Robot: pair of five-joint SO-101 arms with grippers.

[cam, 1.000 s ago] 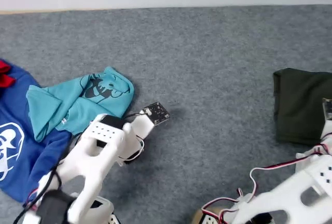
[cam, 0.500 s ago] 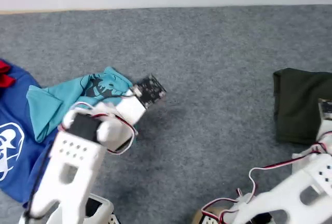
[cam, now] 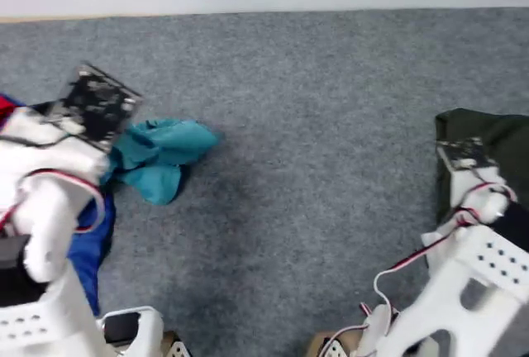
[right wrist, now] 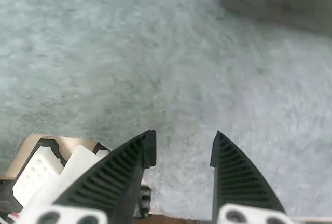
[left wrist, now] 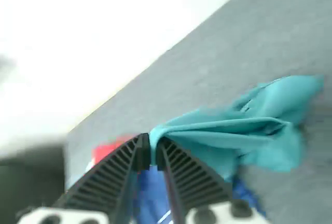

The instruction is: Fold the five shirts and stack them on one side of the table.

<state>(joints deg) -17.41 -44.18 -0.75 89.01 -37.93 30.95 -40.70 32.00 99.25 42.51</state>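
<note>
A teal shirt (cam: pixel 161 154) hangs bunched up from my left gripper (left wrist: pixel 151 145), which is shut on one edge of it and holds it raised over the left of the grey mat; the cloth (left wrist: pixel 249 130) trails away from the fingers. Under it lies a blue shirt (cam: pixel 89 245) with a red one (cam: pixel 7 107) at the far left edge. A folded dark green shirt (cam: pixel 483 159) rests at the right edge. My right gripper (right wrist: pixel 181 149) is open with nothing between its fingers, above bare mat near the front right.
The grey mat (cam: pixel 314 142) covers the table, with a pale wall strip along the back. The right arm's base and red-white cables (cam: pixel 430 266) stand at the front right. A tan table corner (right wrist: pixel 31 146) shows beneath the right arm.
The left arm swung up and to the left, lifting the teal shirt off the blue one so it now hangs bunched. The right arm shifted sideways over the green shirt's near edge.
</note>
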